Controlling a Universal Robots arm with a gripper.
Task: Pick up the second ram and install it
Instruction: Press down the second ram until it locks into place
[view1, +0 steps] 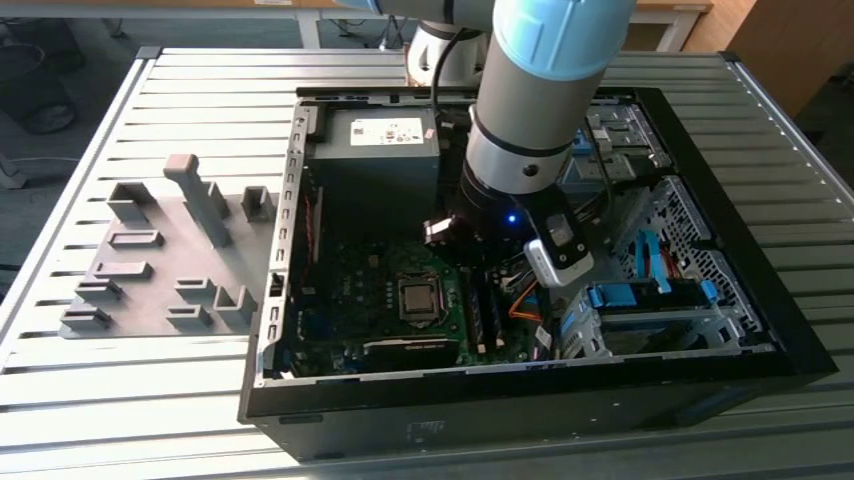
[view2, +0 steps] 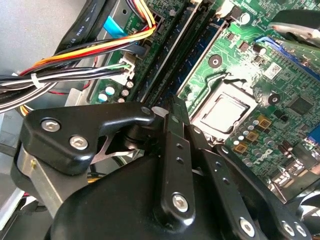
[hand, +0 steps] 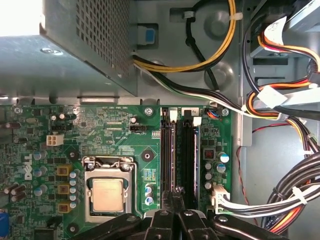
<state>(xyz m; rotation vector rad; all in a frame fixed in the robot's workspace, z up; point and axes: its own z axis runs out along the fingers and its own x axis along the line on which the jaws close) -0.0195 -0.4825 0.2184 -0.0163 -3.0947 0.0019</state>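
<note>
Gripper (hand: 176, 196) hangs low inside the open computer case (view1: 747, 350), right over the memory slots (hand: 187, 150) just beside the CPU socket (hand: 108, 192). Its fingers (hand: 169, 210) look drawn together, and you can see nothing held between them. What I take for the second ram (hand: 171, 150) stands edge-on in the slot nearer the socket, running away from the fingertips toward the white latches (hand: 173, 115). I cannot tell from either wrist view whether it is fully seated.

Your main risk is a half-seated stick. If the gripper bears on one end alone, that end can sink while the far end rides high, and the latch there will not close. Pressing off the slot's line could rack the board or bend the slot wall.

Watch the cable bundle (hand: 295, 195) too. It lies on the side of the slots away from the socket, near the small white connector (hand: 218, 194), and a sideways drift of the arm could snag it (the orange and yellow leads look the most exposed). The grey holder blocks (view1: 200, 200) sit outside the case, on the exterior view's left, well apart from the work.
</note>
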